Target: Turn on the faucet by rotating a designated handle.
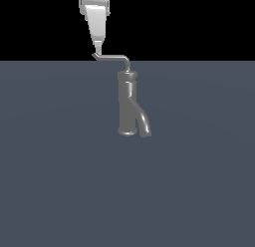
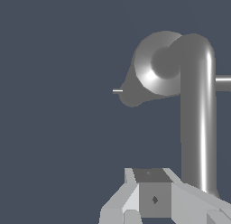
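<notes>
Hand (image 1: 97,48) comes down from above in the exterior view, white and tapering, its tip meeting the outer end of the handle (image 1: 112,57) right at the small upturned tip. Whether its fingers are spread or pressed together cannot be told: the exterior view shows only one narrow white profile, and the wrist view shows just the pale grey finger bases (image 2: 155,198) at the frame edge, not the tips. The tip looks to be touching the rod's end, though a real grip on it cannot be confirmed.

From that end the handle runs level toward the exterior view's right, then bends down into the top of the faucet (image 1: 127,104). The faucet stands upright on the dark blue-grey counter (image 1: 60,181), a grey cylinder with a collar near its top and a thicker curved spout (image 1: 143,122) that sweeps down and toward the exterior view's right, ending near the base. The faucet body therefore lies below the hand and off to the exterior view's right of it, with the whole length of the rod between them.

In the wrist view the handle (image 2: 197,110) appears as a bright metal bar stretching away from the hand to the rounded top of the faucet (image 2: 153,69), seen from above.
</notes>
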{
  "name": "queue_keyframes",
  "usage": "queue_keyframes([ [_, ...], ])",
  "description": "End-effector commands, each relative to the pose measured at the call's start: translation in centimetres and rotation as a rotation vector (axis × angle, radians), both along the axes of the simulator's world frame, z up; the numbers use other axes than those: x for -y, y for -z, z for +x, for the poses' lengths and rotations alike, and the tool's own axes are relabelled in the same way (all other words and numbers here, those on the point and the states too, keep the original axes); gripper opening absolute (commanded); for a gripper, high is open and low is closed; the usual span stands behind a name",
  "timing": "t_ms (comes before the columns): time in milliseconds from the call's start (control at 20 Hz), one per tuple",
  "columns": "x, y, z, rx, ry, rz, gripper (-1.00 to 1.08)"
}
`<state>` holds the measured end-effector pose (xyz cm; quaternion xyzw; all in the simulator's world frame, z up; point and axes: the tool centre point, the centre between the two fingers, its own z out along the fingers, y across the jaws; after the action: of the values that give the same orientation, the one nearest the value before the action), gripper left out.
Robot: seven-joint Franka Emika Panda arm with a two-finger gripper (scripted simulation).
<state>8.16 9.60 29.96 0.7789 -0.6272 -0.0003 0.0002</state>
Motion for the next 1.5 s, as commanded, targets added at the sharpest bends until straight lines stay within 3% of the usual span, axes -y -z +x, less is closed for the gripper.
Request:
queue_keyframes([
  [0,0.1,0.0,-0.6,0.000,0.000,0.000,-1.00],
  [1000,0.9,0.0,-6.0,0.001,0.001,0.000,-1.00],
  [1100,0.6,0.0,-5.6,0.006,-0.004,0.001,-1.00],
  [1450,2.8,0.0,-7.3,0.004,-0.003,0.001,-1.00],
])
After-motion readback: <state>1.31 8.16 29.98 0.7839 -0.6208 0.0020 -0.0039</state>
